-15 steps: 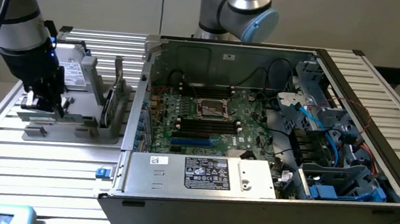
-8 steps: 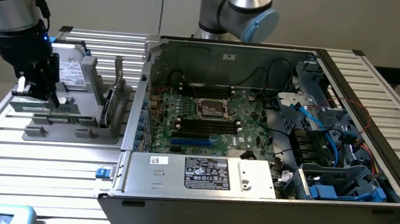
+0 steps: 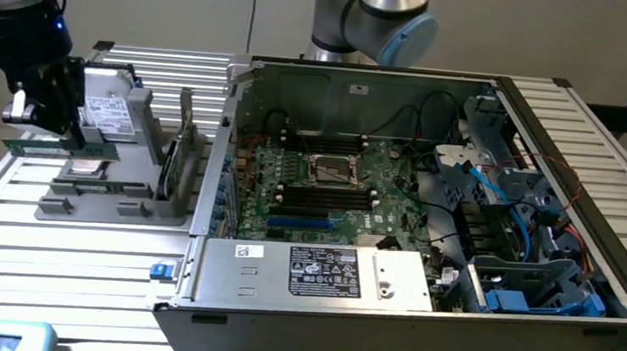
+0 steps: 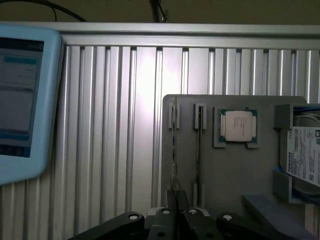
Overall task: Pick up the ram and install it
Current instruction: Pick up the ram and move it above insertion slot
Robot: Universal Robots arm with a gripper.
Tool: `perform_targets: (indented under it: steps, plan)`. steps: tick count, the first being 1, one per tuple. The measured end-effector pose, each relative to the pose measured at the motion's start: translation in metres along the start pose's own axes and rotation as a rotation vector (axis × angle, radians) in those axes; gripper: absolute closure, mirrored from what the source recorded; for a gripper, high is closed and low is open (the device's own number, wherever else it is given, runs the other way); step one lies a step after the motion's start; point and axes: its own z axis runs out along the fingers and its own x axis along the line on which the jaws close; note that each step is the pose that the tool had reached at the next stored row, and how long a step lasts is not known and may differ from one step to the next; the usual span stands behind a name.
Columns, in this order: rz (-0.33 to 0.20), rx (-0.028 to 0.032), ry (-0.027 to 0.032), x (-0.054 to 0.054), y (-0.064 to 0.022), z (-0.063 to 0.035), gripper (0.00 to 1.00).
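In the exterior view the ram [image 3: 60, 149] is a narrow green stick lying level, just above the grey parts holder [image 3: 118, 201] at that view's left. My black gripper [image 3: 50, 134] reaches down from above and is shut on the stick's top edge. In the wrist view the dark fingers [image 4: 170, 220] sit over the holder's slotted face [image 4: 235, 180]. A thin edge-on strip [image 4: 174, 150] runs away from them along one slot; I cannot tell if it is the ram or the slot. The open computer case [image 3: 238, 135] lies to the exterior view's right, with its motherboard [image 3: 377, 168] and dark memory slots [image 3: 323, 198] exposed.
The holder also carries a square silver CPU [image 4: 238, 125], a hard drive [image 4: 305, 155] and an upright expansion card [image 3: 184, 164]. A light blue tablet [image 4: 25, 100] lies on the ribbed aluminium table [image 3: 56, 264]. The case's left wall stands between holder and motherboard.
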Motion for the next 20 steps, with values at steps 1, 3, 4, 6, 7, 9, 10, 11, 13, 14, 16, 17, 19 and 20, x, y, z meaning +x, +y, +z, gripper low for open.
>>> perform_targets:
  steps: [1,3,4,6,7,9,10,11,13,14,16,17,19,20]
  plan:
    - [0.000,0.0000,0.0000,0.000,-0.0017,-0.0045,0.88]
    - [0.000,0.0002,-0.0001,0.001,-0.0080,-0.0135,0.88]
    - [0.000,0.0001,-0.0001,0.001,-0.0116,-0.0181,0.88]
    - [0.000,0.0001,0.0000,0.001,-0.0189,-0.0274,0.88]
    - [0.000,0.0001,-0.0001,0.002,-0.0231,-0.0323,0.88]
    - [0.000,0.0002,-0.0001,0.002,-0.0308,-0.0413,0.88]
    - [0.000,0.0001,-0.0001,0.002,-0.0349,-0.0460,0.88]
    - [0.000,0.0000,0.0000,0.003,-0.0388,-0.0506,0.88]
    - [0.000,0.0001,-0.0001,0.003,-0.0467,-0.0597,0.88]
    - [0.000,0.0000,0.0000,0.003,-0.0508,-0.0643,0.88]
    - [0.000,0.0001,-0.0001,0.004,-0.0591,-0.0730,0.88]
    - [0.000,0.0000,0.0001,0.004,-0.0639,-0.0772,0.88]
    - [0.000,0.0001,-0.0002,0.004,-0.0727,-0.0830,0.88]
    - [0.000,-0.0001,-0.0001,0.005,-0.0774,-0.0854,0.88]
